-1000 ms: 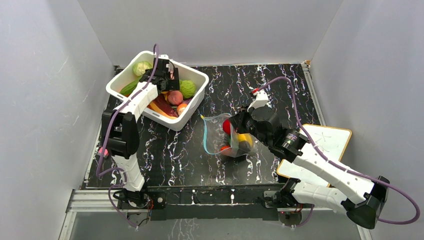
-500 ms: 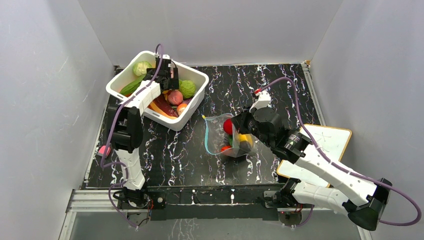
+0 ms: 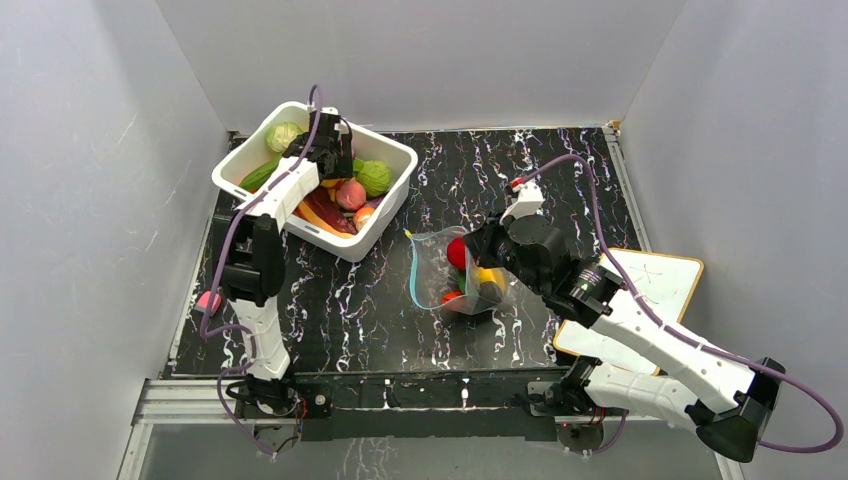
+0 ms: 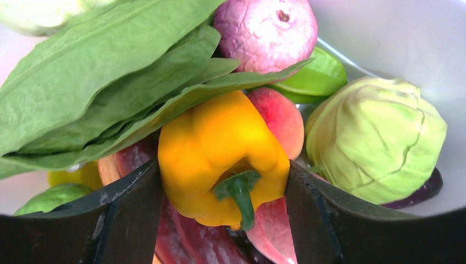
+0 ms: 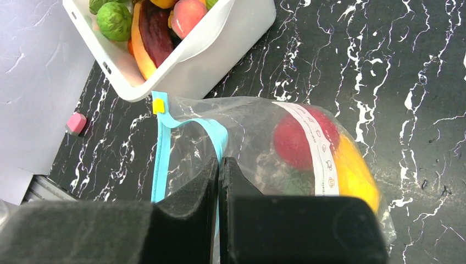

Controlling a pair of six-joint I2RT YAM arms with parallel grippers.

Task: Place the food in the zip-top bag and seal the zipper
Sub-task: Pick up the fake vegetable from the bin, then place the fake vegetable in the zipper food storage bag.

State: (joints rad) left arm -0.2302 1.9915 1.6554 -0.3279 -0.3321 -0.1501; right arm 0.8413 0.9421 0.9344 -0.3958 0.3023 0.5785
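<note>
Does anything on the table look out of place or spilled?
A small pink piece lies alone at the left edge of the black tabletop, apart from the white tub and the zip-top bag. Nothing looks spilled or damaged.

Bright, even light; shadows are soft. In the left wrist view the white rectangular plastic tub (image 4: 384,33) looks washed out.

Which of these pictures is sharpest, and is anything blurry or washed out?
Left wrist view: the yellow pepper is crisp, but the white tub wall glares to blank white and the left fingers look soft. Right wrist view: the right fingers are a blurred black mass; the bag shows small glints. Top view: evenly lit, soft shadows, everything small.
</note>
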